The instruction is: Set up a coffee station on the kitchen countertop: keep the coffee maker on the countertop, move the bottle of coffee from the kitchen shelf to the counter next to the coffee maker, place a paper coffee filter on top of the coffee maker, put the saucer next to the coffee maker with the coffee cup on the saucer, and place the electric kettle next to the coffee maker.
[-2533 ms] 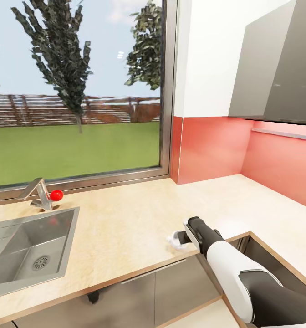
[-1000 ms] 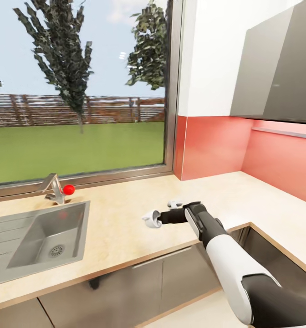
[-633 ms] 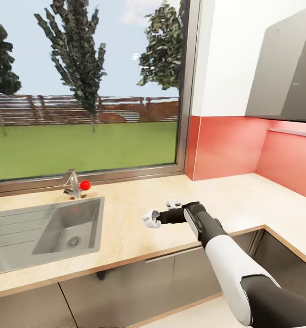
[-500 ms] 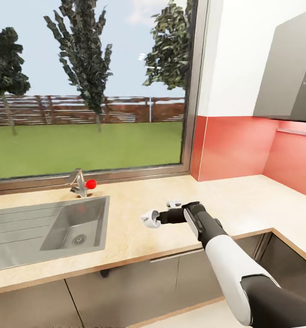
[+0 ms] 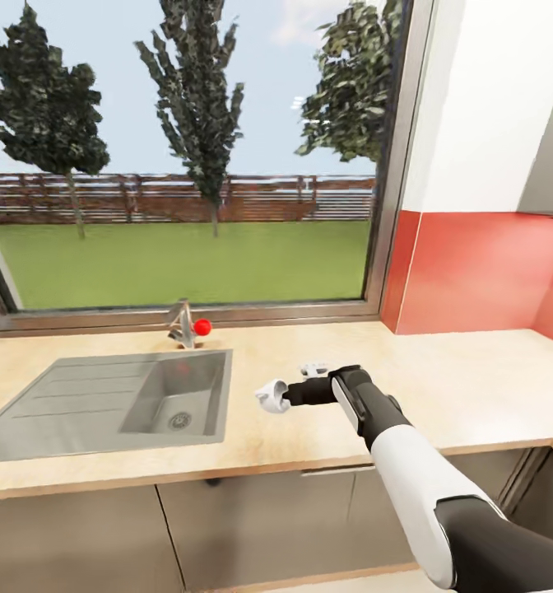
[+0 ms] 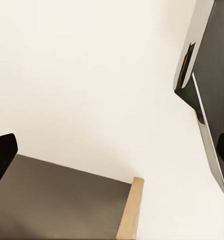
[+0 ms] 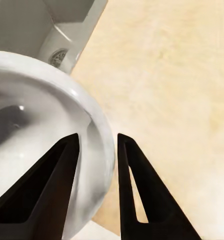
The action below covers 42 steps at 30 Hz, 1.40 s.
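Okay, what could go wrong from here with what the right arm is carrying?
1. The right gripper pinches the coffee cup by its thin rim alone, one finger inside and one outside, so it could pivot or slip.
2. The cup hangs over the kitchen countertop close to the sink; a drop might roll in.

Seen from head height, facing the window across the kitchen countertop [image 5: 227,428] and sink [image 5: 104,403]; right wrist close above both; left wrist pointed down at the pale floor [image 6: 92,75].
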Motion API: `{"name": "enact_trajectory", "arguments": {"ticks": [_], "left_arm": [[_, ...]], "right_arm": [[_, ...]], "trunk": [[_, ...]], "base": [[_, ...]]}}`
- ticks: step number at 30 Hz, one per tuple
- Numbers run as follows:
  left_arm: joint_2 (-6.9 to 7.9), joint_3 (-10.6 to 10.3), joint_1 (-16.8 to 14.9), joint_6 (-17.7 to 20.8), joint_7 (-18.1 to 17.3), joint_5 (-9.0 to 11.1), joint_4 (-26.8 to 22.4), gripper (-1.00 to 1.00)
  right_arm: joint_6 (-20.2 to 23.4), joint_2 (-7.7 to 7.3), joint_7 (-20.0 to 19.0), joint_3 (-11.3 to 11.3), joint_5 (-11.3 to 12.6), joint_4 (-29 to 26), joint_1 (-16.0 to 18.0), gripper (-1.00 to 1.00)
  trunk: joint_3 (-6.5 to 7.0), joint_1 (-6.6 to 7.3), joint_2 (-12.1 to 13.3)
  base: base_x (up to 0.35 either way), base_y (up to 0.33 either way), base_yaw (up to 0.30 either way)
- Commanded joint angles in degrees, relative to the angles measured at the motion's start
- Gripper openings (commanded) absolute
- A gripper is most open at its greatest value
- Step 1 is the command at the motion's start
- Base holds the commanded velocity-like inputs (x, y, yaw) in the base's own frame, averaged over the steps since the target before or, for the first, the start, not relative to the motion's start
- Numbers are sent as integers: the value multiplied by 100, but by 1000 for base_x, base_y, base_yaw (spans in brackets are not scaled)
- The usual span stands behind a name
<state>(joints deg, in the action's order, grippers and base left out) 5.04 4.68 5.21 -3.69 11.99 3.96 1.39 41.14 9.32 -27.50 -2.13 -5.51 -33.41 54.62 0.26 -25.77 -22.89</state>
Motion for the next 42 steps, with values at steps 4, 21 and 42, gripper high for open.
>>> {"name": "enact_trajectory", "arguments": {"ticks": [4, 21, 42], "left_arm": [[-15, 42, -2, -43, -4, 35, 11, 100], [-55, 42, -16, -44, -6, 35, 1, 100], [-47, 60, -19, -35, -4, 49, -148, 100]], "right_arm": [[18, 0, -45, 2, -52, -7, 1, -100], [17, 0, -45, 2, -56, -16, -1, -100], [25, 0, -45, 11, -56, -42, -2, -100]], "trunk": [[0, -2, -3], [0, -2, -3], [0, -2, -3]], "base": [[0, 174, 282], [0, 295, 282], [0, 312, 282]]}}
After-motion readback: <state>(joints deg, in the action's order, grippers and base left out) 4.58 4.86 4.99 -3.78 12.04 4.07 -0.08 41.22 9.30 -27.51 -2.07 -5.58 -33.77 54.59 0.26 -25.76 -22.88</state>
